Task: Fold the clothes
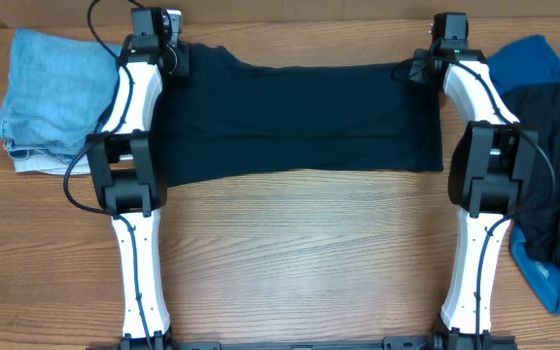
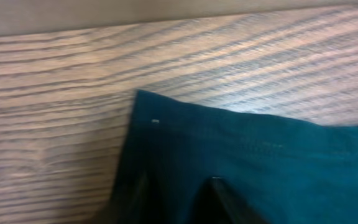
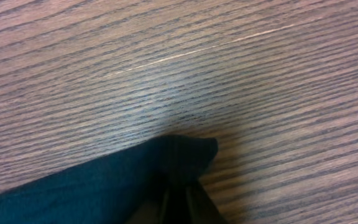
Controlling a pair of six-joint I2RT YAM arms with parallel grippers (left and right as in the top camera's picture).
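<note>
A dark navy shirt [image 1: 299, 122] lies spread flat across the far half of the table, stretched between my two grippers. My left gripper [image 1: 170, 56] is at its far left corner. In the left wrist view the fingers [image 2: 180, 198] stand apart over the flat fabric [image 2: 260, 168]. My right gripper [image 1: 419, 68] is at the far right corner. In the right wrist view its fingers [image 3: 178, 198] are closed together on a bunched tip of the dark fabric [image 3: 104, 183]. More clothes, a bright blue garment [image 1: 523, 60] and a dark one [image 1: 552, 175], lie piled at the right.
A folded pale light-blue garment [image 1: 52, 92] lies at the far left. The pile at the right reaches the table's right edge, with blue fabric [image 1: 552, 282] showing under it. Bare wooden table [image 1: 299, 262] lies in front of the spread shirt.
</note>
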